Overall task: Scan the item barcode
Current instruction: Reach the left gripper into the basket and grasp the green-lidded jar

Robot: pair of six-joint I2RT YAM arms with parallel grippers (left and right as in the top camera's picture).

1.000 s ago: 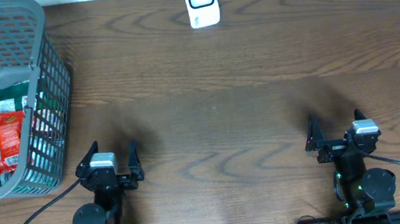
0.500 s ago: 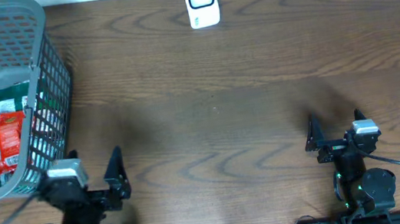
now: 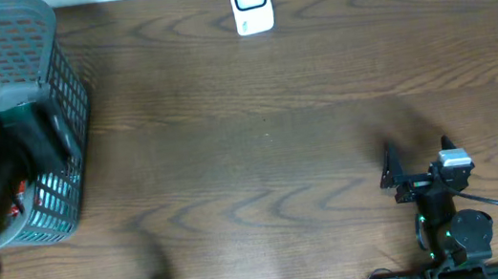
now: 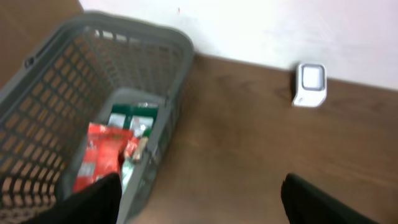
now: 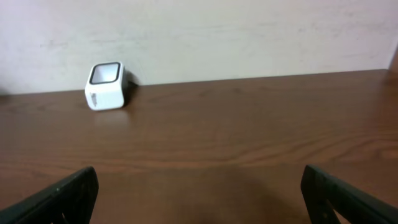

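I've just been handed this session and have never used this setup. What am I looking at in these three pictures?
Two robot arms sit at a wooden table. One picture looks down from above; the other two come from cameras on each wrist. The left hand hovers over a grey basket holding a red packet and a green packet. The right hand faces the white scanner. Both hands are open and empty.

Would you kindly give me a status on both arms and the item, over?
Left gripper open, empty, near basket. Right gripper open, empty. Red packet in basket, not picked. Path to scanner clear.
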